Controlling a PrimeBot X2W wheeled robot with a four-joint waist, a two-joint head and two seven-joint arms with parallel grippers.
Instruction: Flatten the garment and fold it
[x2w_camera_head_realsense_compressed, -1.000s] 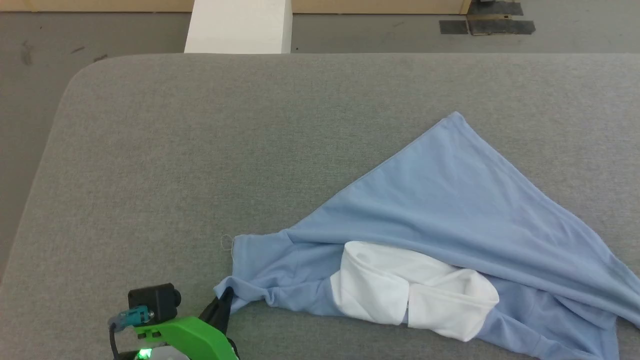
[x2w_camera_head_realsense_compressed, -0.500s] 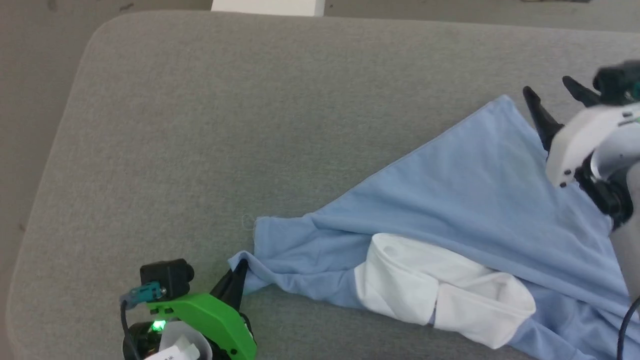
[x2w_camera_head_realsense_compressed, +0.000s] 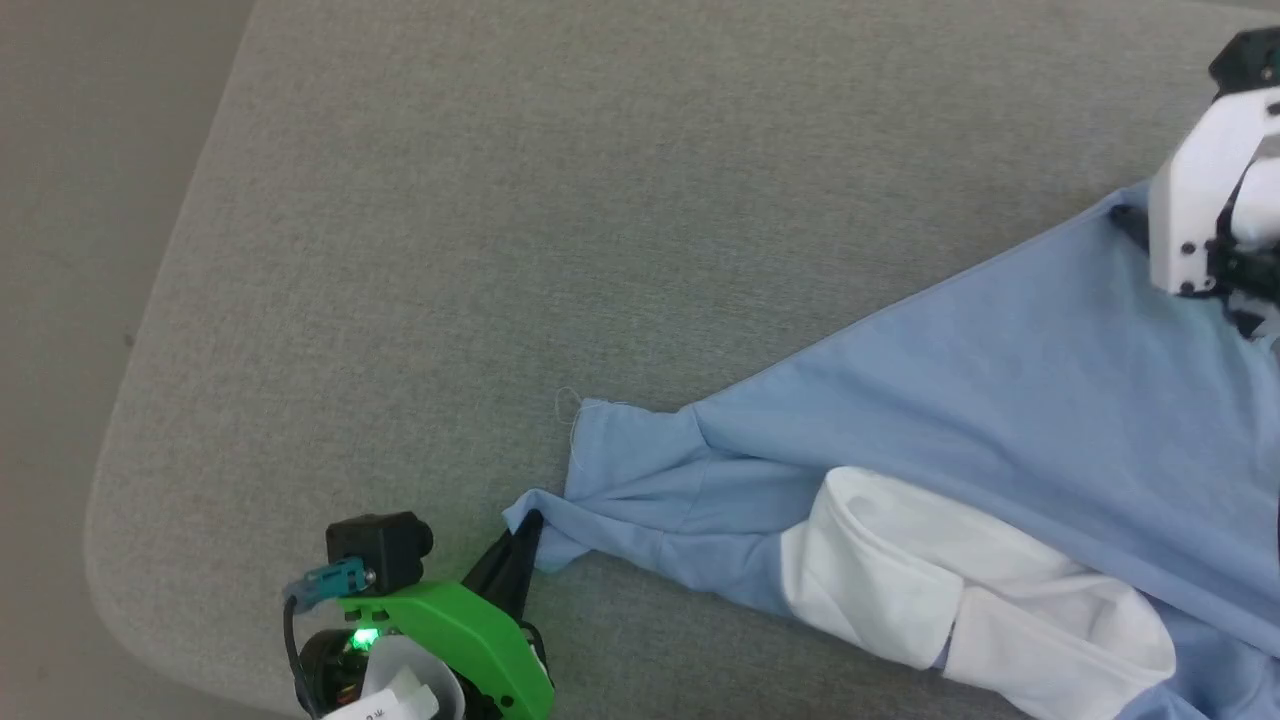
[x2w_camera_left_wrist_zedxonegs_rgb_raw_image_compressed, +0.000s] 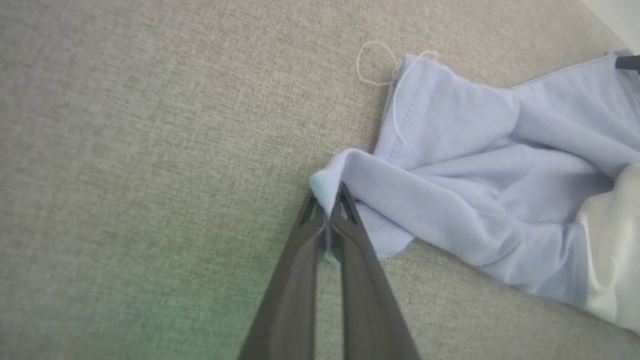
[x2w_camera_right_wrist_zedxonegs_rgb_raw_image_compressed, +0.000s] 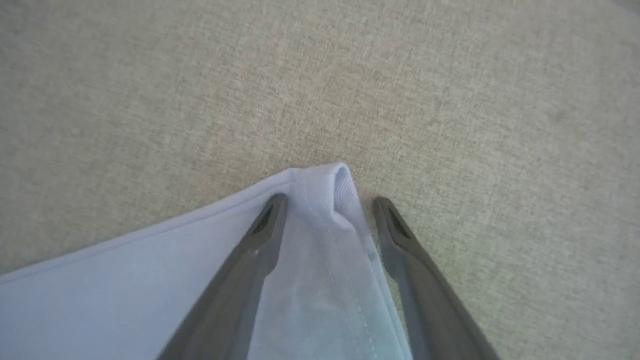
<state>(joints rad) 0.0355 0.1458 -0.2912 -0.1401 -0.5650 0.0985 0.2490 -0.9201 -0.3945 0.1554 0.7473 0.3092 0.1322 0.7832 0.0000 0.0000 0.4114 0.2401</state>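
The garment (x2w_camera_head_realsense_compressed: 1000, 400), a light blue T-shirt with a white collar (x2w_camera_head_realsense_compressed: 950, 590), lies crumpled in a rough triangle on the grey padded surface. My left gripper (x2w_camera_head_realsense_compressed: 525, 525) is shut on its near left corner, and the left wrist view shows blue cloth pinched between the tips of the left gripper (x2w_camera_left_wrist_zedxonegs_rgb_raw_image_compressed: 327, 200). At the garment's far corner (x2w_camera_right_wrist_zedxonegs_rgb_raw_image_compressed: 325, 190), my right gripper (x2w_camera_right_wrist_zedxonegs_rgb_raw_image_compressed: 330, 202) stands open, one finger lying on the cloth and the other on the padding beside it. The right arm's white wrist housing (x2w_camera_head_realsense_compressed: 1200, 220) hides that corner in the head view.
The grey padded surface (x2w_camera_head_realsense_compressed: 450, 250) ends in a rounded edge at the left (x2w_camera_head_realsense_compressed: 150, 400), with bare floor (x2w_camera_head_realsense_compressed: 60, 200) beyond it. A loose pale thread (x2w_camera_left_wrist_zedxonegs_rgb_raw_image_compressed: 375, 65) curls off the garment's hem near the left gripper.
The head camera has shifted. The right arm has come in from the right and set its open fingers at the garment's far corner. The left gripper still pinches its corner.
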